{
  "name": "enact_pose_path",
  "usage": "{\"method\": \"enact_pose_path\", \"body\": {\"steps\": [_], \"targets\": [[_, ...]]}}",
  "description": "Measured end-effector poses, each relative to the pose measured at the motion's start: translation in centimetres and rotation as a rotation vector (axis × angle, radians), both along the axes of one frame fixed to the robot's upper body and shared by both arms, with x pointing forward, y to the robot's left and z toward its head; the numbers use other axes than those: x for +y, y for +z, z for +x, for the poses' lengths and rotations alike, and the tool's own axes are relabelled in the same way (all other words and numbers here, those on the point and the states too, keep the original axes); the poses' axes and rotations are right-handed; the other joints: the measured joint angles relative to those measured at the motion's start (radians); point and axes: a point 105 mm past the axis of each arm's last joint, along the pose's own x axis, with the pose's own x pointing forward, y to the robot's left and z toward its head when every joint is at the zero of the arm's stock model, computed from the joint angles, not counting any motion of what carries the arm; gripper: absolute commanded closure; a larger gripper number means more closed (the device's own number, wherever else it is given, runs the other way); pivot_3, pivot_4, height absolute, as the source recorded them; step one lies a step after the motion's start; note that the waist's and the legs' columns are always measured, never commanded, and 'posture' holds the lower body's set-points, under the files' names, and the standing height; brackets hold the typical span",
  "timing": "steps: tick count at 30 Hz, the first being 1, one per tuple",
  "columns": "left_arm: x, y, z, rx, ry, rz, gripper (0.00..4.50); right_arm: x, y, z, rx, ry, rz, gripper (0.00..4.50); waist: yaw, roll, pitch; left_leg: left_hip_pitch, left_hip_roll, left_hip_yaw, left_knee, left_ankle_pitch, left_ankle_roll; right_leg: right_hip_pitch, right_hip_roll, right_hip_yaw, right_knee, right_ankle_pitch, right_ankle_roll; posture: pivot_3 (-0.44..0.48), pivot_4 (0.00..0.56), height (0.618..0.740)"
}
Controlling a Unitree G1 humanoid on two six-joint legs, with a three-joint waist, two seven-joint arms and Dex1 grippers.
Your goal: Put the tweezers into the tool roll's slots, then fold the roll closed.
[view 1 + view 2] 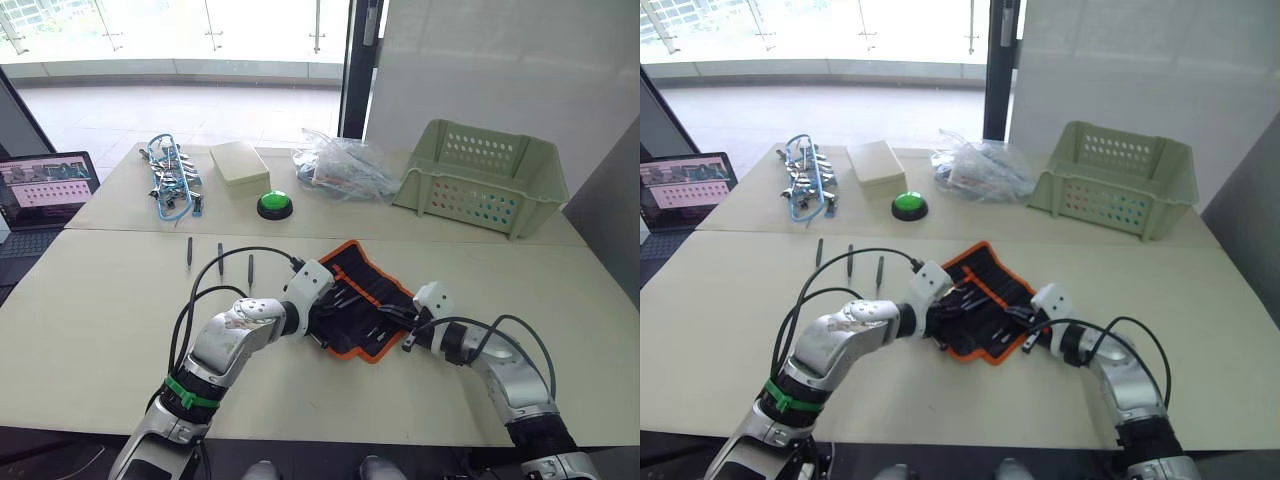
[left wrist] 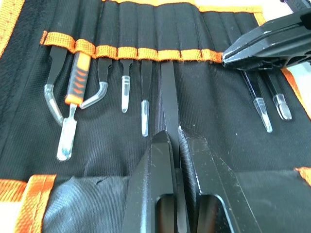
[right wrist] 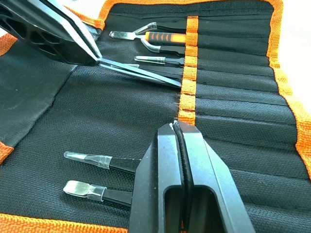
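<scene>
Three tweezers [image 1: 219, 256] lying loose mid-table; left gripper [image 2: 174, 141] pinching one tweezer at tool roll [image 1: 362, 298] slot; right gripper [image 3: 181, 132] clamping orange slot band.

A pale beige table [image 1: 100, 330] carries everything, and a seam is seen running across it behind the middle. On the near part, the open black tool roll [image 1: 365, 300] with orange edging is laid flat near the centre. To its left, three dark tweezers [image 1: 220, 258] are lined up side by side, apart from one another. On the far part are placed a blue-corded tool cluster [image 1: 172, 178], a cream box [image 1: 239, 163], a green button [image 1: 274, 203], a clear plastic bag [image 1: 345, 168] and a green basket [image 1: 485, 175]. A laptop [image 1: 45, 200] is seen at the far left edge.
</scene>
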Motion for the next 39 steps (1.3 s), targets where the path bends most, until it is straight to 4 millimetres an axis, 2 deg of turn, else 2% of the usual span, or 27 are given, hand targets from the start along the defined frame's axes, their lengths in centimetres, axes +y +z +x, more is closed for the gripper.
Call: {"method": "enact_pose_path", "body": {"steps": [7,15,26,28,33,36,39], "targets": [[-2.3,0.0,1.3,-0.058,-0.03,0.022,4.48,0.2,0.1,0.2,0.001,0.001,0.001,4.5,0.002,0.0,0.0,0.0,0.0,0.0,0.001,0.0,0.0,0.001,0.0,0.0,0.0,0.0,0.0,0.0,0.15,0.74],[-4.1,-0.9,3.0,-0.096,-0.056,0.04,4.48,0.2,0.2,0.3,-0.001,-0.005,0.006,4.5,0.001,0.0,0.0,0.0,0.0,0.0,0.003,0.0,0.0,0.001,0.0,0.0,0.001,0.0,0.0,0.0,0.15,0.74],[-4.8,-1.2,3.5,-0.141,-0.092,0.055,4.48,0.0,-0.2,0.3,0.002,-0.044,0.011,4.5,0.011,0.001,0.0,0.0,-0.001,0.0,0.008,0.0,0.0,0.003,0.0,0.0,0.001,0.002,0.003,0.0,0.15,0.74],[-4.7,-1.2,3.3,-0.134,-0.087,0.05,3.71,0.1,-0.2,0.2,0.001,-0.042,0.014,4.5,0.011,0.001,0.0,0.0,-0.001,0.0,0.008,0.0,0.0,0.003,0.0,0.0,0.001,0.002,0.003,0.0,0.15,0.74],[-3.2,-1.1,2.4,-0.097,-0.083,0.033,2.1,0.4,-0.1,0.4,-0.001,-0.034,0.014,4.5,0.002,0.001,0.0,0.0,0.0,0.0,0.008,0.0,0.0,0.002,0.001,0.0,0.002,0.002,0.003,0.0,0.15,0.74],[-0.9,-0.2,1.4,-0.076,-0.066,0.014,1.08,0.6,0.0,0.4,-0.003,-0.024,0.014,4.5,-0.007,0.003,0.0,0.0,0.0,0.0,0.007,0.0,0.0,0.002,0.001,0.0,0.002,0.002,0.003,0.0,0.15,0.74],[1.9,1.8,1.3,-0.1,-0.014,-0.001,0.12,0.6,0.0,0.5,0.0,-0.023,0.014,4.5,-0.008,0.004,0.001,0.0,0.0,0.0,0.007,0.0,0.0,0.002,0.001,0.0,0.003,0.002,0.003,0.0,0.15,0.74]]}}
